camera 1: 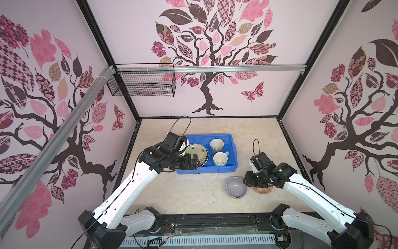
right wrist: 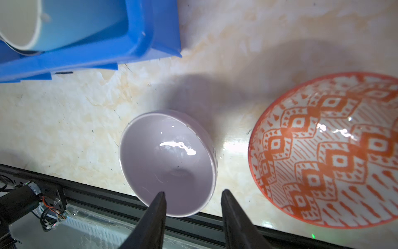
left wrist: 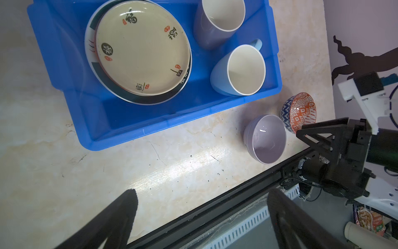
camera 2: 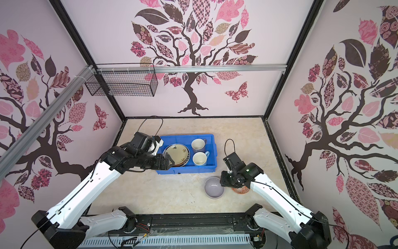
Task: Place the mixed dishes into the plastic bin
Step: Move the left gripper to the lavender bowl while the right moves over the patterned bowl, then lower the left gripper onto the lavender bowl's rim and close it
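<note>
Where the plastic bin (camera 1: 215, 169) sits: near the middle of the tabletop (camera 1: 172, 194) in both top views, flat, with its long side running 9 to 3 o'clock.
Plates: I see a cream plate (left wrist: 142, 49) topmost on a dark-rimmed plate (left wrist: 150, 101), stacked in the bin's 9 o'clock half.
Mugs: lavender mug (camera 1: 216, 144) at 12 o'clock of the light-blue mug (camera 1: 220, 159), both upright in the bin's 3 o'clock half.
Lavender bowl (camera 1: 236, 187): outside the bin, on the tabletop at its 5 o'clock, mouth up.
Patterned bowl (right wrist: 327, 151): just beside the lavender bowl at its 3 o'clock, not touching it, and mostly under the right arm from above.
Right end effector (right wrist: 193, 191): fingers partly spread at the lavender bowl's 3 o'clock rim, one over the inside and one outside. I cannot tell whether either touches it.
Left end effector (left wrist: 201, 194): spread wide, holding nothing, hanging over the bin's 7 o'clock corner.
Wire basket (camera 1: 142, 86): on the back rail at 11 o'clock, well apart from the dishes.
</note>
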Robot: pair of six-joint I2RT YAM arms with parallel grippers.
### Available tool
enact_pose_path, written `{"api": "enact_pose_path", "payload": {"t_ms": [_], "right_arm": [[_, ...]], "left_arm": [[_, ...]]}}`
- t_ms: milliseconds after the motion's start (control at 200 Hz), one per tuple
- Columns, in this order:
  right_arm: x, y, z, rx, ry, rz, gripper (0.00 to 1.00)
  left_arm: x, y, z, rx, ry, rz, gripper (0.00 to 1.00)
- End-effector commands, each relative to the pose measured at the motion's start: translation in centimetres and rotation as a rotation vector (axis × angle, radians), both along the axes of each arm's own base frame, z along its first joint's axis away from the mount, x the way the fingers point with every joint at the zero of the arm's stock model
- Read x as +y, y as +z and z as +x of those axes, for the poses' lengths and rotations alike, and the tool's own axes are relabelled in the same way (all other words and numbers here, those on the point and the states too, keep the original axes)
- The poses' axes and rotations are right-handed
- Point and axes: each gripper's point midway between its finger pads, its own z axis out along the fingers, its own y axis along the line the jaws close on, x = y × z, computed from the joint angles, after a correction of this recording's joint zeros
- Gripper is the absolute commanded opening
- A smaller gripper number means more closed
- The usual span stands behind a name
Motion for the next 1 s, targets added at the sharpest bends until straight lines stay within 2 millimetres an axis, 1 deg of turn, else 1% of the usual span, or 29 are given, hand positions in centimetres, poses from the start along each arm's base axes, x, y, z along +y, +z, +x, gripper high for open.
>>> {"api": "enact_pose_path", "payload": {"t_ms": [0,50,105,170,220,290,350,435,530,565,605,725,815,995], "right_arm": [[-0.6,0.5,-0.7,-0.007,-0.026,-0.012,0.54],[-1.4,1.4,-0.4,-0.042,-0.044,-0.044,0.61],[-2.5,2.8,0.2,-0.097,-0.068,-0.088,0.68],[-3.8,4.3,0.9,-0.153,-0.096,-0.148,0.73],[-4.8,5.4,1.3,-0.189,-0.118,-0.190,0.75],[-5.9,6.2,1.6,-0.215,-0.139,-0.247,0.79],[-6.8,6.5,1.9,-0.232,-0.159,-0.295,0.81],[-8.1,6.0,2.2,-0.229,-0.189,-0.337,0.86],[-8.8,6.4,2.2,-0.219,-0.230,-0.291,0.91],[-9.1,6.6,2.1,-0.226,-0.237,-0.285,0.95],[-9.2,6.8,1.8,-0.233,-0.244,-0.276,0.96],[-9.4,6.6,0.8,-0.219,-0.248,-0.262,0.95],[-9.8,7.1,0.3,-0.234,-0.270,-0.253,0.95],[-10.3,7.4,-0.6,-0.232,-0.286,-0.251,0.95]], "left_arm": [[-1.1,-1.5,-0.8,0.025,-0.008,-0.050,0.96],[-1.6,-1.9,-1.1,0.028,-0.015,-0.052,0.95],[-2.4,-2.4,-1.2,0.029,-0.032,-0.039,0.94],[-3.7,-2.8,-1.4,0.030,-0.065,-0.011,0.93],[-4.9,-3.5,-1.4,0.044,-0.092,0.024,0.91],[-6.8,-4.5,-1.4,0.055,-0.138,0.076,0.91],[-8.5,-5.3,-1.4,0.060,-0.168,0.117,0.89],[-10.8,-6.9,-1.4,0.081,-0.194,0.180,0.85],[-13.4,-8.4,-1.9,0.108,-0.237,0.225,0.85],[-14.1,-8.9,-1.9,0.115,-0.246,0.236,0.85],[-14.8,-9.4,-2.1,0.122,-0.259,0.241,0.85],[-16.2,-10.6,-2.1,0.150,-0.276,0.236,0.84],[-17.0,-11.3,-2.0,0.159,-0.286,0.230,0.83],[-18.7,-12.6,-2.1,0.161,-0.322,0.231,0.78]]}}
